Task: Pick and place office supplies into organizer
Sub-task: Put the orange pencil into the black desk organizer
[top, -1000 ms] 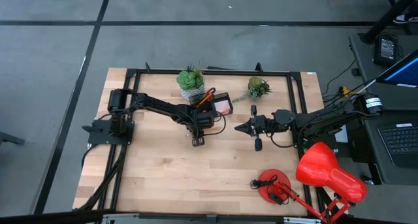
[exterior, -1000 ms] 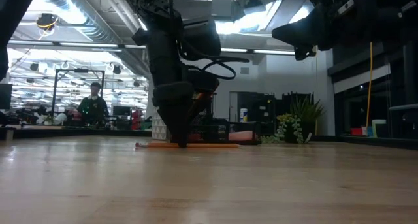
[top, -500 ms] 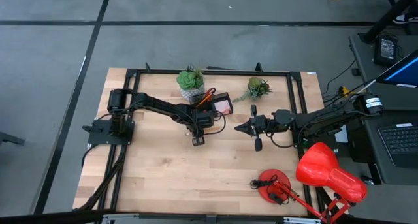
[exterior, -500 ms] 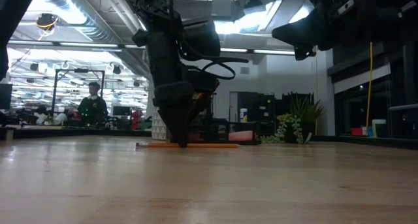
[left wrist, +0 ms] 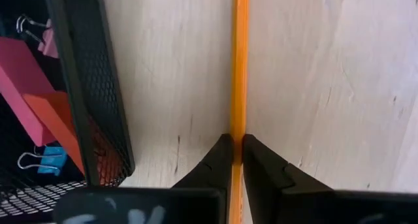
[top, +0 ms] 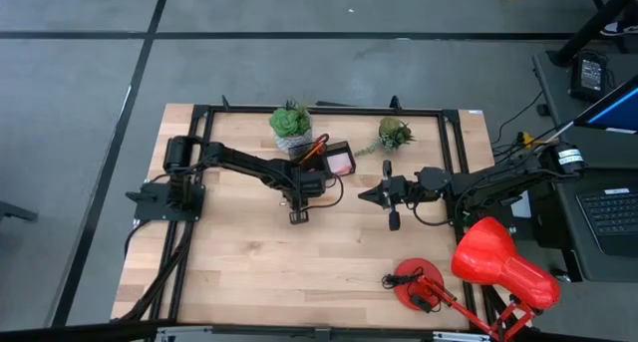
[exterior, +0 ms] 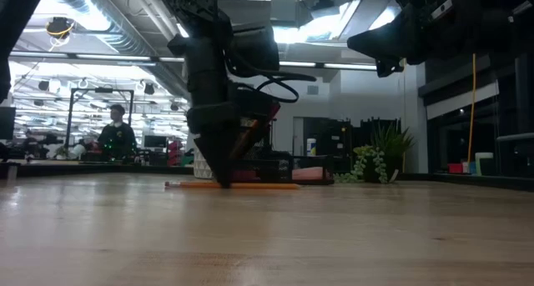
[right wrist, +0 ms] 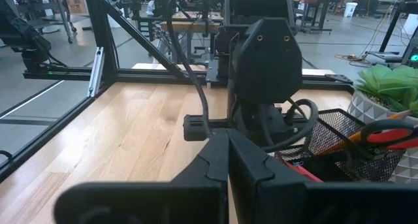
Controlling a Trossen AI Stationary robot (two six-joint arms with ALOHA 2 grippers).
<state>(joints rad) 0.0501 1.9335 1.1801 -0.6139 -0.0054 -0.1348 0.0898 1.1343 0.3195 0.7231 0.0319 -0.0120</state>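
Note:
An orange pencil (left wrist: 239, 54) lies flat on the wooden table (top: 249, 272), just in front of the black mesh organizer (top: 349, 146). My left gripper (left wrist: 236, 142) points down at the pencil and is shut on it. In the low view the pencil (exterior: 263, 186) runs left to right under that gripper (exterior: 223, 183). Red-handled scissors (top: 317, 146) and a pink pad (top: 342, 164) sit in the organizer. My right gripper (top: 365, 194) hangs shut and level above the table, right of the organizer, holding nothing. My left gripper pinches the pencil's shaft (left wrist: 238, 126) between its two fingertips, somewhat left of the pencil's middle. The fingers come from above, pointing steeply down, and lie across the pencil. The pencil rests flat on the table along its whole length.
Two potted plants (top: 291, 126) (top: 394, 135) stand at the far edge beside the organizer. A red desk lamp (top: 498, 267) fills the near right corner. Binder clips and pink items (left wrist: 32, 87) lie inside the mesh wall (left wrist: 91, 93). Bare wood stretches across the near left.
My left gripper's tip has shifted a little toward the table's left edge and tipped slightly. The pencil has slid the same way along the table and still lies flat.

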